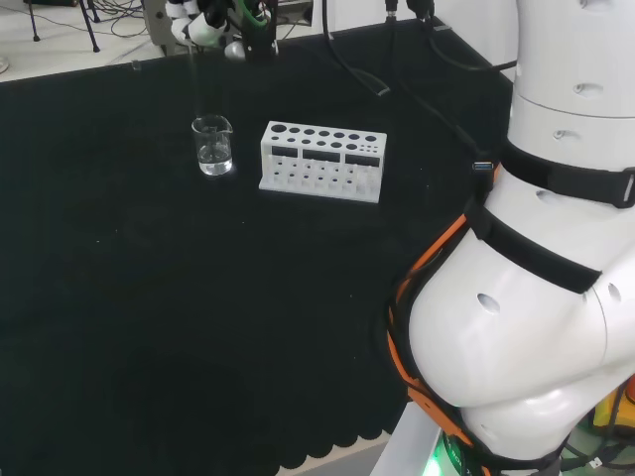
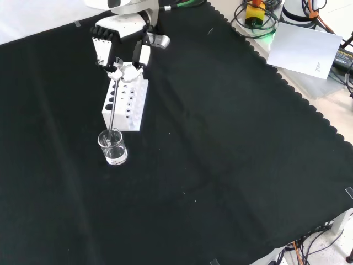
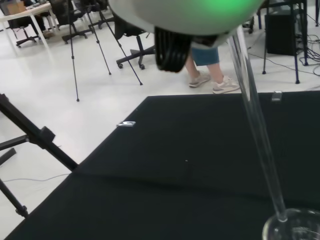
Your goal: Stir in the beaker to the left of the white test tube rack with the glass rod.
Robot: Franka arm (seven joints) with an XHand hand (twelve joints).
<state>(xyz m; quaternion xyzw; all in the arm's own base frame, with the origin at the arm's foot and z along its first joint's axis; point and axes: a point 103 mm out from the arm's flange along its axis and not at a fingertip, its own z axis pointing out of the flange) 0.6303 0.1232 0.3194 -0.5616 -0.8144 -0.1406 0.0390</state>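
Note:
A small clear glass beaker (image 1: 213, 146) with a little liquid stands on the black cloth, just left of the white test tube rack (image 1: 322, 161) in the head view. In the front view the beaker (image 2: 112, 147) sits in front of the rack (image 2: 126, 103). The hand (image 2: 122, 52) hangs high, just beyond the beaker in the head view, its fingers curled on the top of the glass rod (image 2: 113, 108). The rod slants down, and its lower tip is inside the beaker. In the wrist view the rod (image 3: 258, 127) runs down to the beaker's rim (image 3: 295, 226).
The arm's big white links (image 1: 536, 258) stand at the right of the head view. A sheet of paper (image 2: 306, 48) and cables lie beyond the cloth's scalloped edge in the front view. Tripods and chairs stand on the floor past the bench.

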